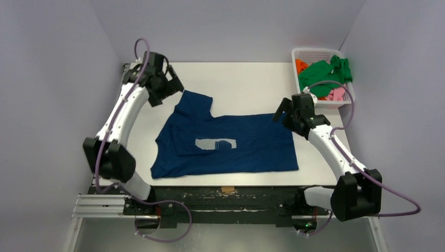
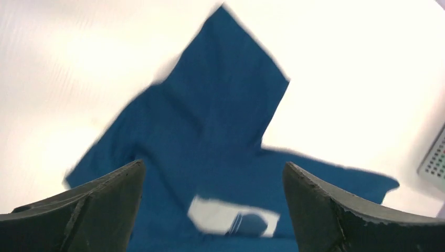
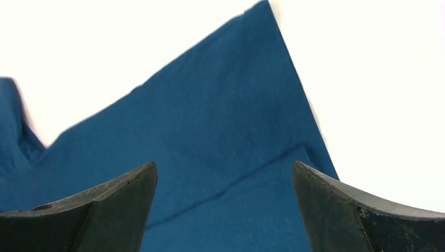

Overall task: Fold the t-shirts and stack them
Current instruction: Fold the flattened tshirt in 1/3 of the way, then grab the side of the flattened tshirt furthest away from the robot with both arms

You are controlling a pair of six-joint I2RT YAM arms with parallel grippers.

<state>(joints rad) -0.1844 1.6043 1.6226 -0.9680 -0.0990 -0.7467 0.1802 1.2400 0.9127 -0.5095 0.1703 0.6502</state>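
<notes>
A navy blue t-shirt (image 1: 236,144) with a pale chest print (image 1: 215,143) lies spread on the white table, one sleeve (image 1: 195,103) pointing to the far left. My left gripper (image 1: 175,84) is open and empty, raised beside that sleeve; the shirt fills its wrist view (image 2: 220,131) with the print (image 2: 233,218) between its fingers. My right gripper (image 1: 281,113) is open and empty above the shirt's far right corner; its wrist view shows the cloth (image 3: 210,147) with a fold line. Green (image 1: 322,71), orange (image 1: 300,65) and pink (image 1: 338,94) t-shirts lie in the basket.
A white lattice basket (image 1: 315,52) stands at the far right corner of the table; its corner shows in the left wrist view (image 2: 435,160). Bare white table (image 1: 246,86) lies behind the shirt. Grey walls close in on three sides.
</notes>
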